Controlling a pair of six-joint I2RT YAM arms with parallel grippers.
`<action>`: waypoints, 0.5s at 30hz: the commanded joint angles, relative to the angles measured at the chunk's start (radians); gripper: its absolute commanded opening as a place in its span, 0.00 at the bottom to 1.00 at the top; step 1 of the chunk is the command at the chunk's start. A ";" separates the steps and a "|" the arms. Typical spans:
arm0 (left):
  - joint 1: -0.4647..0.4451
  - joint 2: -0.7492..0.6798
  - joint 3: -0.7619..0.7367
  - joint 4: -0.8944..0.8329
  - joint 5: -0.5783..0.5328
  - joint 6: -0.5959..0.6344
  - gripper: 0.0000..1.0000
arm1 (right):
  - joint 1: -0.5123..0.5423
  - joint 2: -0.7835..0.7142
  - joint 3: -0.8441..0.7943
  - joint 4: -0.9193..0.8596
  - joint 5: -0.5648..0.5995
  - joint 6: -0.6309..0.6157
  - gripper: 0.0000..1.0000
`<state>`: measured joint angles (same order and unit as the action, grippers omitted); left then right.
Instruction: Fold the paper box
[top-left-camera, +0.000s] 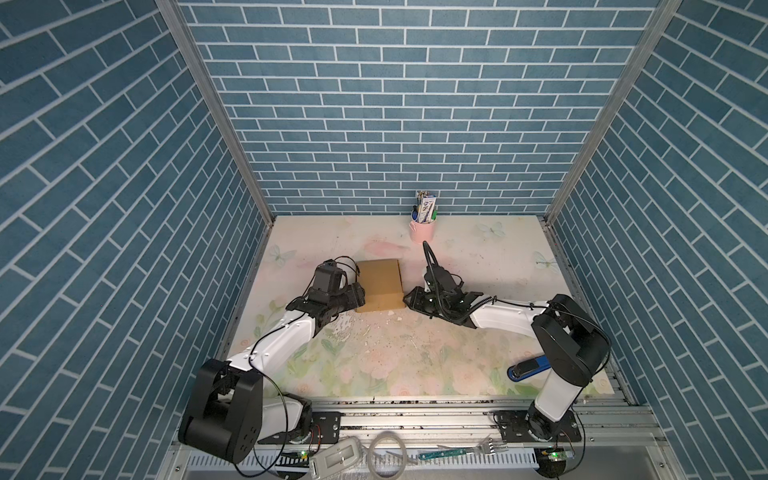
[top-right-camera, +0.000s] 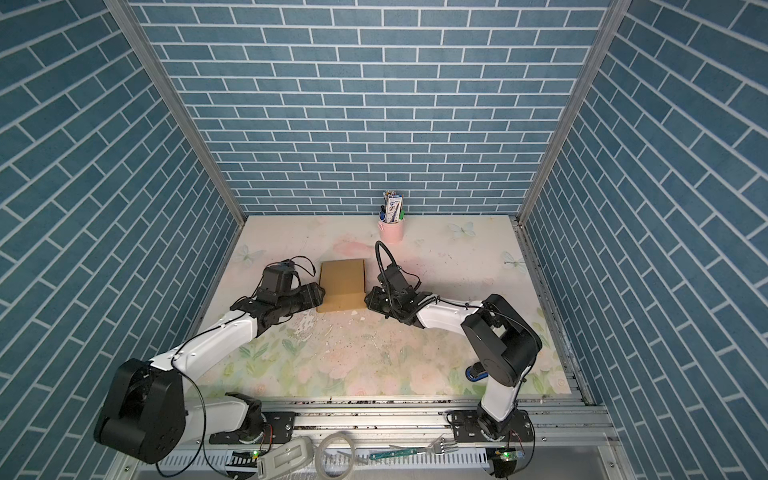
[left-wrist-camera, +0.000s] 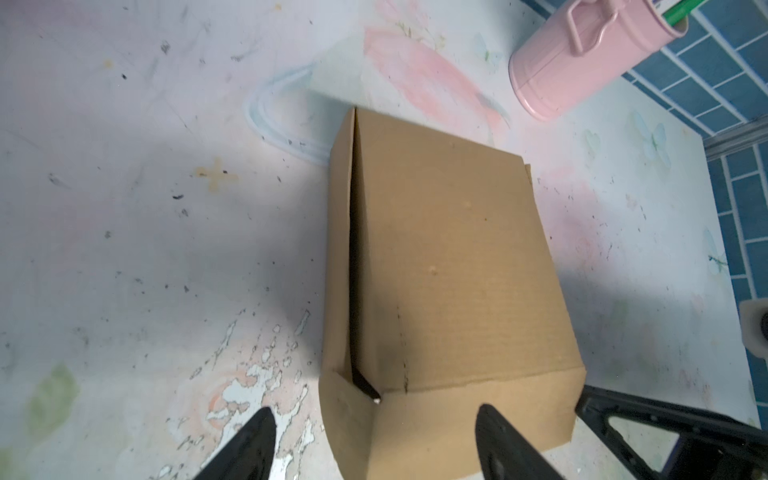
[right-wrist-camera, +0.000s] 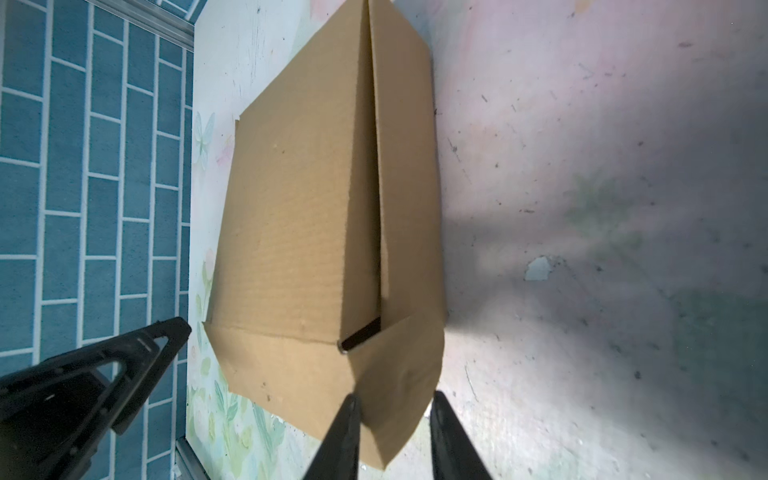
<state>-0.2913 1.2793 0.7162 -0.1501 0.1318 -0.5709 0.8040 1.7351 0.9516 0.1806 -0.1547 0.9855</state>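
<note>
The paper box (top-left-camera: 380, 286) (top-right-camera: 343, 284) is plain brown cardboard, folded into a shallow closed shape in the middle of the table. A dark slit runs along its lid edge (left-wrist-camera: 353, 249) (right-wrist-camera: 376, 208). My left gripper (top-left-camera: 357, 293) (top-right-camera: 318, 293) sits at the box's near left corner, open wide. In the left wrist view the left gripper (left-wrist-camera: 374, 419) has one finger over the table and one over the front wall. My right gripper (top-left-camera: 409, 301) (top-right-camera: 370, 301) is at the near right corner. Its jaws (right-wrist-camera: 395, 401) stand narrowly apart astride the corner flap.
A pink cup (top-left-camera: 423, 230) (top-right-camera: 390, 230) (left-wrist-camera: 582, 62) of pens stands behind the box near the back wall. A blue tool (top-left-camera: 530, 368) lies by the right arm's base. A fork (top-left-camera: 490, 446), a clear ring (top-left-camera: 388, 455) and a white device (top-left-camera: 336, 457) lie on the front rail.
</note>
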 joint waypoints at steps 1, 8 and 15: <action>0.022 0.040 0.030 0.007 -0.013 -0.005 0.77 | -0.011 -0.062 -0.024 0.035 0.001 -0.035 0.31; 0.052 0.105 0.032 0.061 0.056 -0.033 0.76 | -0.050 -0.111 -0.019 0.010 -0.017 -0.084 0.36; 0.052 0.097 0.002 0.102 0.121 -0.076 0.76 | -0.078 -0.046 0.048 -0.035 -0.085 -0.139 0.43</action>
<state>-0.2432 1.3830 0.7315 -0.0799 0.2134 -0.6228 0.7280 1.6615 0.9543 0.1738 -0.2001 0.8978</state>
